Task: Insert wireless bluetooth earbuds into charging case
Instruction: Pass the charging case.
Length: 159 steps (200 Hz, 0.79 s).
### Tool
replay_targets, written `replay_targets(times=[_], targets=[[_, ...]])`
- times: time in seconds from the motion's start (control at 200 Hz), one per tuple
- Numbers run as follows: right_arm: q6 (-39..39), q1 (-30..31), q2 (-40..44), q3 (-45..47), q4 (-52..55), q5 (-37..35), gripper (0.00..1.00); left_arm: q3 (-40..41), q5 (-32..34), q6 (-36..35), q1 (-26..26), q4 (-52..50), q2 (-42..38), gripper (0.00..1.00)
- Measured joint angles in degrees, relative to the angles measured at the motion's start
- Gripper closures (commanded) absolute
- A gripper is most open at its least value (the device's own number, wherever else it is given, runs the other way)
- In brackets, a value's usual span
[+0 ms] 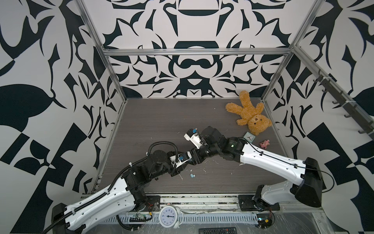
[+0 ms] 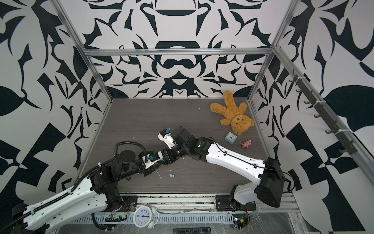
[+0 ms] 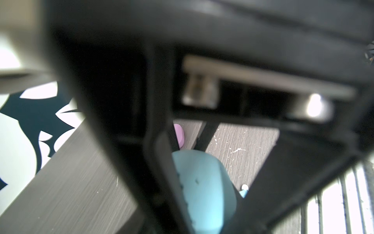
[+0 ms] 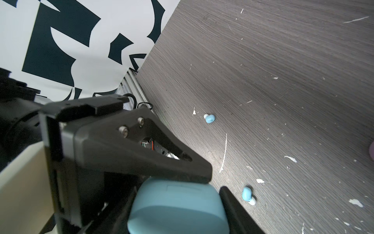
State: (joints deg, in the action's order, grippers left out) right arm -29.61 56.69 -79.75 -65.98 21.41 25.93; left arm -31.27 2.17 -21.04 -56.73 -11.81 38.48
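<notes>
Left pincer [image 3: 204,212] and right pincer [image 4: 179,190] both clamped on the blue case [image 4: 178,212].
The case is held over the middle of the tabletop [image 1: 162,121], with fingers of each pincer pressed against its sides. Two blue earbuds [image 4: 209,118] [image 4: 247,194] lie loose on the tabletop, near each other, between the case and the front edge.

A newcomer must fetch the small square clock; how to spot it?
Find the brown teddy bear in the table's far right corner. The small clock sits just in front of its head, beside a pink toy. It is square and mint-green; the alarm clock off the table is round and white.
</notes>
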Motion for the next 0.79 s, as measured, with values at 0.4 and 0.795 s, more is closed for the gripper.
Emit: replay_targets(times=[0.4, 0.795], targets=[[0.0, 0.2, 0.0, 0.0, -0.5, 0.0, 0.71, 0.0, -0.2, -0.2, 0.0, -0.4, -0.6, 1.00], [1.4, 0.2, 5.2, 2.0, -0.6, -4.0, 0.01, -0.1, -1.1, 0.0, -0.2, 0.0, -2.0, 1.00]])
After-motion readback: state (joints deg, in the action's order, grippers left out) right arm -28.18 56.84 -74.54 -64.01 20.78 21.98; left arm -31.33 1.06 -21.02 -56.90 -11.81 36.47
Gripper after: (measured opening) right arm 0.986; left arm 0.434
